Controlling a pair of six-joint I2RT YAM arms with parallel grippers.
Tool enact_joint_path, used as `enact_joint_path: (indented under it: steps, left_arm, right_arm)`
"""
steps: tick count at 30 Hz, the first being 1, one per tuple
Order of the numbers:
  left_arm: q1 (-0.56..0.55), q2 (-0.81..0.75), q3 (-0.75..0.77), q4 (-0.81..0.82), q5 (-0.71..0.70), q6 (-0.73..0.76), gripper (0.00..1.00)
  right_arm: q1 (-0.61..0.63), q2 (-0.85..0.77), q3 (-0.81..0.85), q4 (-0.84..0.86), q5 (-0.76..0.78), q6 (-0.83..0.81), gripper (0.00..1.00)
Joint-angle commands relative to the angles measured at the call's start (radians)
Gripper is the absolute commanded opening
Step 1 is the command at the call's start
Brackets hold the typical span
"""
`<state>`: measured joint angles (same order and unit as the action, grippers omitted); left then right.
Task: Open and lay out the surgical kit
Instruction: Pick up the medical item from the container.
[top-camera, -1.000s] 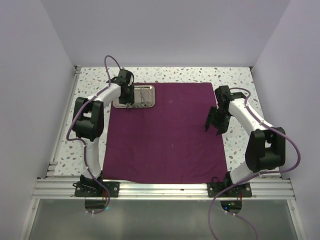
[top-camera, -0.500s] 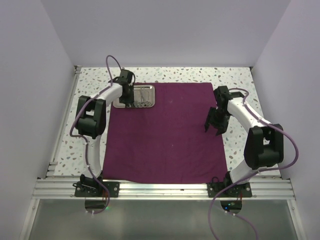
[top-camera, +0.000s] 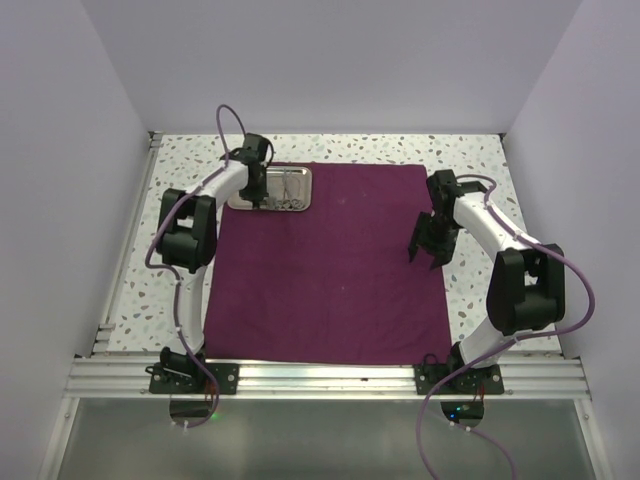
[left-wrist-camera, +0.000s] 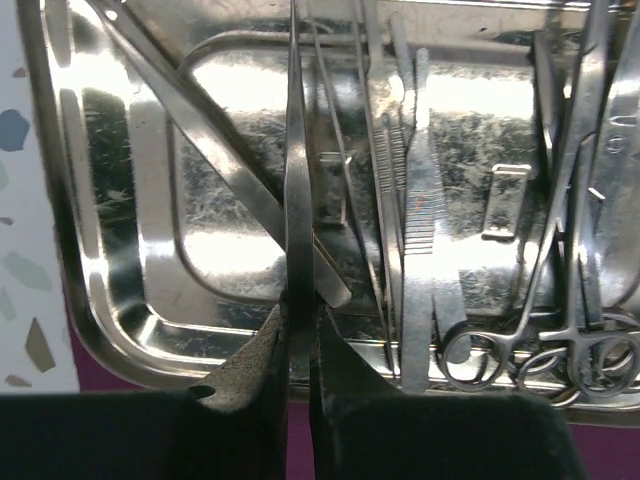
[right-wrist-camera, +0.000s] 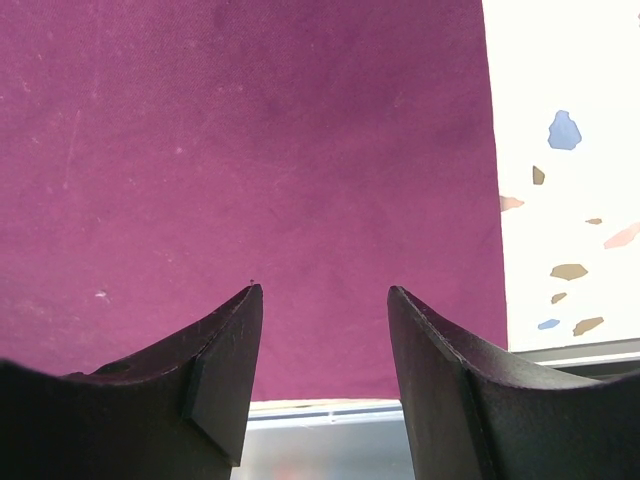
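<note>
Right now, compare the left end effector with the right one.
The left end effector is shut on a thin steel instrument; the right end effector is open and holds nothing. The left hangs over the steel tray; the right over the purple cloth, near its right edge. Both are black.

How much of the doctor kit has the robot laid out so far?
Done: the purple cloth is spread flat, with the tray at its far left corner. In hand: the left gripper has its jaws shut on one thin tool inside the tray. Left: the other tools all lie in the tray, none on the cloth. The right gripper hangs open and empty over the cloth.
</note>
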<state>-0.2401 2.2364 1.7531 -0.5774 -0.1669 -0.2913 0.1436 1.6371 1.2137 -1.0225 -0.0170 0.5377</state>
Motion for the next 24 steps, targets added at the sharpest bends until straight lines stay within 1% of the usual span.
enact_joint_path:
  steps: [1, 2, 4, 5, 8, 12, 14, 15, 17, 18, 20, 21, 22, 23, 24]
  left_arm:
    - [0.002, 0.025, 0.058, -0.156, -0.132, 0.043, 0.00]
    - [0.002, 0.019, 0.072, -0.176, -0.188, 0.046, 0.00]
    - [0.002, -0.001, 0.109, -0.232, -0.238, 0.047, 0.00]
    - [0.002, -0.006, 0.121, -0.251, -0.285, 0.047, 0.00]
    - [0.001, -0.032, 0.177, -0.315, -0.357, 0.032, 0.00]
    - [-0.002, -0.060, 0.259, -0.396, -0.411, 0.011, 0.00]
    - [-0.008, -0.073, 0.282, -0.433, -0.468, -0.009, 0.00]
    - [-0.008, -0.081, 0.305, -0.487, -0.492, -0.040, 0.00]
    - [-0.011, -0.099, 0.313, -0.535, -0.531, -0.068, 0.00]
    - [-0.014, -0.128, 0.300, -0.571, -0.531, -0.083, 0.00]
    - [-0.019, -0.174, 0.263, -0.591, -0.499, -0.126, 0.00]
    - [-0.028, -0.231, 0.209, -0.598, -0.473, -0.152, 0.00]
    - [-0.036, -0.265, 0.169, -0.582, -0.441, -0.161, 0.00]
    - [-0.062, -0.306, 0.078, -0.535, -0.366, -0.170, 0.00]
    - [-0.080, -0.384, 0.030, -0.504, -0.318, -0.193, 0.00]
  right_arm:
    - [-0.004, 0.001, 0.017, 0.024, -0.011, -0.010, 0.57]
    - [-0.003, 0.003, 0.012, 0.028, -0.015, -0.008, 0.57]
    - [-0.004, 0.003, 0.009, 0.033, -0.029, -0.008, 0.57]
    - [-0.004, 0.007, 0.009, 0.038, -0.035, -0.008, 0.57]
    - [-0.004, 0.006, 0.013, 0.044, -0.049, -0.012, 0.56]
    - [-0.003, 0.004, 0.017, 0.050, -0.067, -0.018, 0.56]
    - [-0.003, 0.000, 0.015, 0.052, -0.077, -0.024, 0.56]
    - [-0.002, -0.006, 0.015, 0.053, -0.078, -0.025, 0.56]
    - [-0.002, -0.017, 0.009, 0.048, -0.086, -0.030, 0.56]
    - [-0.004, -0.022, 0.006, 0.047, -0.087, -0.031, 0.56]
    - [-0.004, -0.042, -0.002, 0.045, -0.096, -0.033, 0.56]
    - [-0.004, -0.049, -0.005, 0.044, -0.100, -0.033, 0.56]
    - [-0.003, -0.063, -0.008, 0.042, -0.103, -0.030, 0.56]
    - [-0.002, -0.075, -0.013, 0.036, -0.104, -0.027, 0.55]
    - [-0.002, -0.088, -0.014, 0.035, -0.101, -0.022, 0.54]
